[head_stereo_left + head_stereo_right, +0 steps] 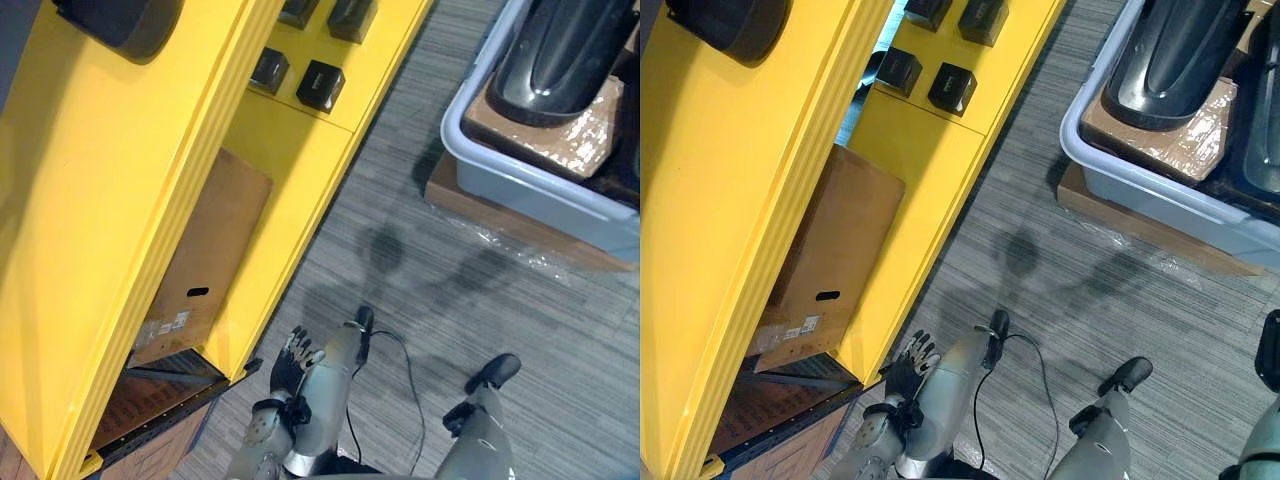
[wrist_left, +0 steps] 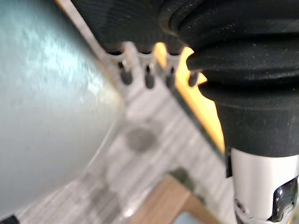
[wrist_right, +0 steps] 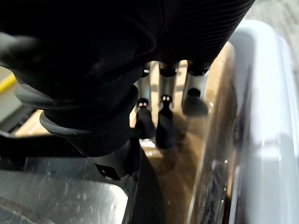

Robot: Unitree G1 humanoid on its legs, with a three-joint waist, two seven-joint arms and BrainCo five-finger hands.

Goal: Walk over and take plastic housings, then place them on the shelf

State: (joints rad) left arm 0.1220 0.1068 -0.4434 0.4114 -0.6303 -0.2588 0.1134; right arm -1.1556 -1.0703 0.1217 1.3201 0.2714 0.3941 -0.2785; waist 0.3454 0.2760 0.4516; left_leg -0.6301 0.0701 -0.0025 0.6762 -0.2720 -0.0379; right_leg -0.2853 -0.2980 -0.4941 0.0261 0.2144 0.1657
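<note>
From the head camera I see a long black housing (image 1: 560,55) lying in the grey tub (image 1: 520,185) ahead on my right, on a wrapped cardboard sheet (image 1: 570,140). Small black boxes (image 1: 320,85) sit on the yellow shelf (image 1: 120,200) to my left, with a cardboard box (image 1: 210,250) on a lower level. My left hand (image 1: 295,362) hangs low near the shelf's bottom corner, its fingers spread and holding nothing. In its wrist view my right hand (image 3: 164,93) has bent, closing fingers above the cardboard sheet, just inside the tub's pale rim, also holding nothing. Grey carpet (image 1: 420,280) lies between shelf and tub.
</note>
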